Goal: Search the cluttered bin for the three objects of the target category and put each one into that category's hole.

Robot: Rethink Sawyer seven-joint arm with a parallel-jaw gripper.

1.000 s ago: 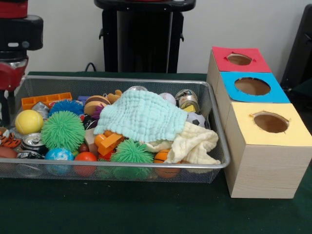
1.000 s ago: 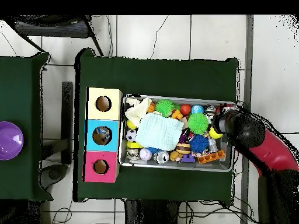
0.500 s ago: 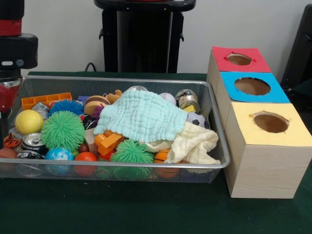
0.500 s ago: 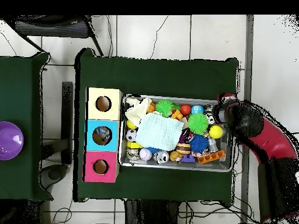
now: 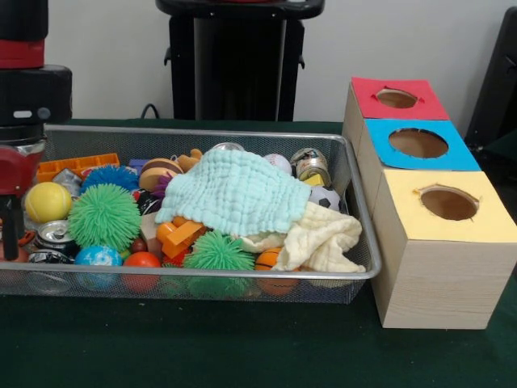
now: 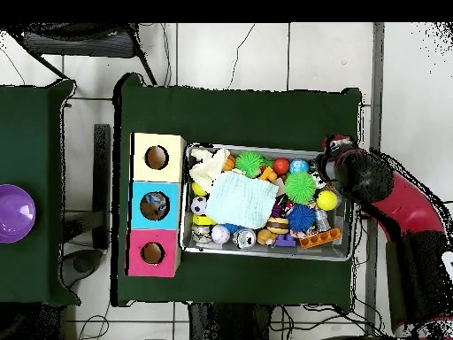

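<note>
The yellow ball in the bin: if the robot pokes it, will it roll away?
Probably only a little. The yellow ball looks round and smooth, so it would roll easily, but the bin wall and a spiky green ball crowd it. Its smooth surface might slip from a grip.

A silver wire-mesh bin [image 5: 360,212] holds a mint-green waffle cloth [image 5: 234,191], a pale yellow cloth [image 5: 327,238], green spiky balls [image 5: 103,216], a blue spiky ball [image 5: 109,177] and a yellow ball [image 5: 48,201]. The box tops [image 5: 418,143] are red, blue and yellow.
</note>
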